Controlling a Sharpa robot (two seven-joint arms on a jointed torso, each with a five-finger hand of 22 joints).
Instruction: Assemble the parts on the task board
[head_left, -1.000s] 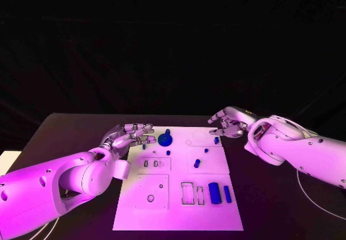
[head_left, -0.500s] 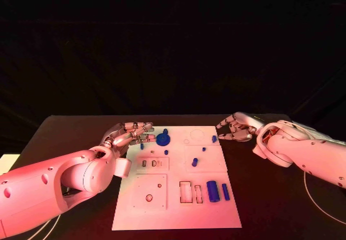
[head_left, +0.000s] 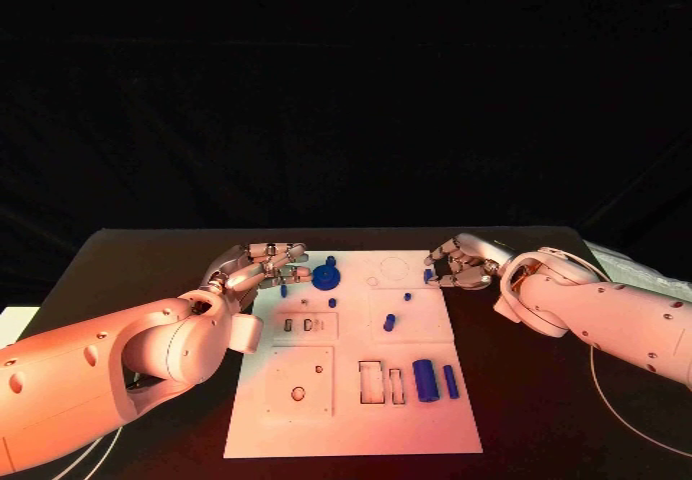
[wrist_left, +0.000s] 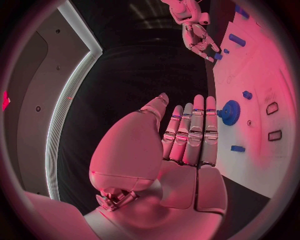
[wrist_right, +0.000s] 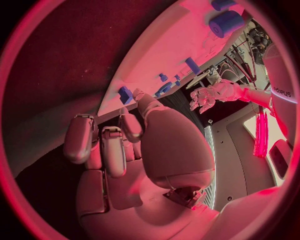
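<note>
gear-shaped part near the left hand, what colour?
Blue. The round toothed gear part shows best in the left wrist view.

Both hands flank the task board (head_left: 433, 420)'s far corners; its near half lies open.

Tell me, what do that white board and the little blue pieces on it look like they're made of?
The task board looks like matte white plastic or painted sheet: flat, no glare, with crisp cut-out slots. The blue parts, such as the gear and the cylinder, look like solid-coloured plastic, possibly printed: even colour, dull sheen. Neither can be settled by sight alone.
</note>
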